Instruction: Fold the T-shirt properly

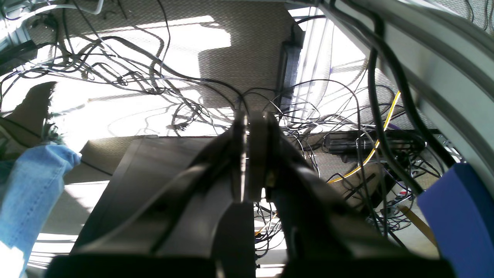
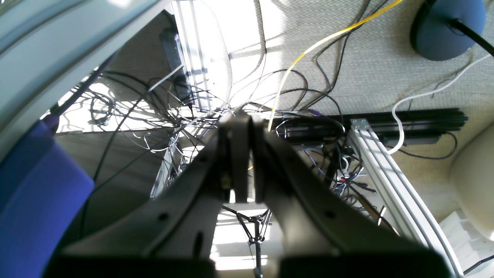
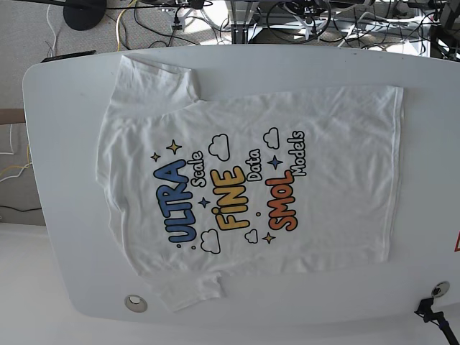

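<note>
The white T-shirt (image 3: 244, 180) lies spread flat, print side up, on the white table (image 3: 65, 237) in the base view. Its collar end is toward the left and its hem toward the right. One sleeve points to the far edge, the other to the near edge. Neither arm shows in the base view. My left gripper (image 1: 251, 119) is shut with nothing between its fingers, hanging off the table over a floor of cables. My right gripper (image 2: 243, 117) is also shut and empty, likewise above the floor. The T-shirt shows in neither wrist view.
Tangled cables (image 1: 154, 77) and aluminium frame rails (image 2: 386, 170) cover the floor under the wrists. A blue pad (image 1: 459, 208) sits at the table edge. A leg in jeans (image 1: 31, 185) stands left in the left wrist view. A round grommet (image 3: 134, 303) is in the table's near edge.
</note>
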